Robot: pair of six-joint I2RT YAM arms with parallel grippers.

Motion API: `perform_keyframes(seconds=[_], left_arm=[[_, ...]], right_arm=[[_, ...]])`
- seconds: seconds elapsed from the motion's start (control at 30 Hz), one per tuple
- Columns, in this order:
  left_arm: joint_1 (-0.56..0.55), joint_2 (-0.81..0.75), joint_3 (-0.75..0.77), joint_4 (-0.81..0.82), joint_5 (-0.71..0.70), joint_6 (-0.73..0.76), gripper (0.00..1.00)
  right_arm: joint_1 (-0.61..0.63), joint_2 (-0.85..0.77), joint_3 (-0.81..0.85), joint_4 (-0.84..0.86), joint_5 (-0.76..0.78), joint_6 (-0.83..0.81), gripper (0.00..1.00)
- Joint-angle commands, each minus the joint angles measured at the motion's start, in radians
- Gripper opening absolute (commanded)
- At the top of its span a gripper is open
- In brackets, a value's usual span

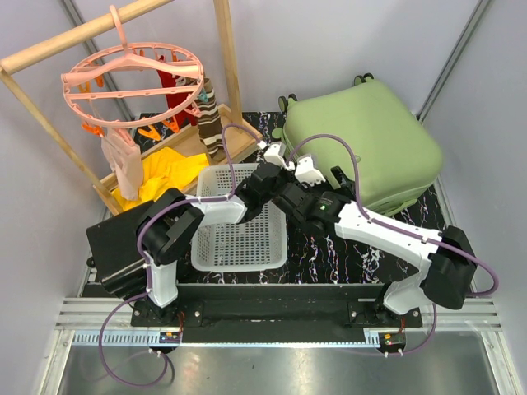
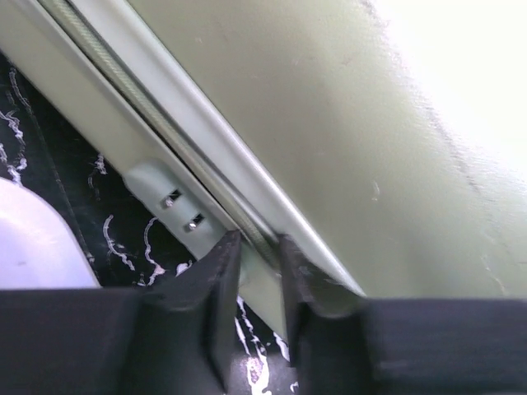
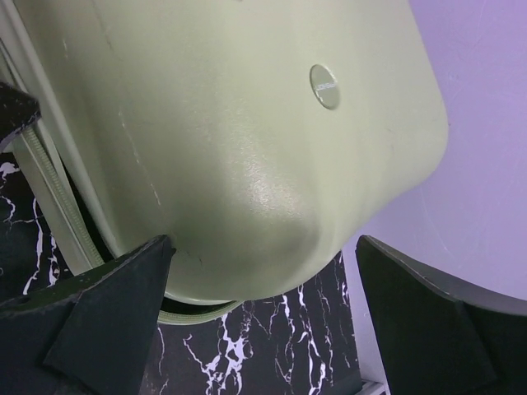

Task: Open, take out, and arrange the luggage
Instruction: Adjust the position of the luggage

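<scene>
1. The table (image 1: 329,247) has a black top with white marble veining and fills the middle of the top view.
2. The green luggage (image 1: 370,132) lies flat at upper right.
3. A white perforated basket (image 1: 239,239) sits at centre.
4. A black case (image 1: 115,247) rests at lower left.
5. A wooden rack (image 1: 189,144) stands at upper left, with a yellow cloth (image 1: 165,177) at its base.

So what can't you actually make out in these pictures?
- Top view: the inside of the luggage, hidden by its closed shell.
- Left wrist view: whether the left fingers pinch a zip pull; they cover that spot on the zip.
- Left wrist view: the shell's upper right, washed out by glare.
- Right wrist view: lettering on the round badge, too small.
- Top view: much of the black case, under the left arm.
</scene>
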Motion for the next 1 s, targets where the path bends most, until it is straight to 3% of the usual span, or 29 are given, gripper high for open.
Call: perform_keyframes(seconds=[0.0, 0.3, 0.53, 0.97], left_arm=[[0.000, 0.061, -0.001, -0.096, -0.019, 0.040, 0.19], [0.003, 0.081, 0.000, -0.094, -0.029, 0.046, 0.00], [0.012, 0.101, -0.001, -0.085, -0.033, 0.045, 0.00], [0.023, 0.138, -0.009, -0.065, -0.028, 0.029, 0.00]], right_arm=[[0.003, 0.007, -0.029, 0.067, -0.018, -0.102, 1.00], [-0.015, 0.082, -0.046, 0.162, -0.002, -0.176, 1.00], [-0.103, 0.174, -0.024, 0.164, 0.077, -0.182, 1.00], [-0.170, 0.142, 0.085, 0.164, 0.251, -0.237, 1.00]])
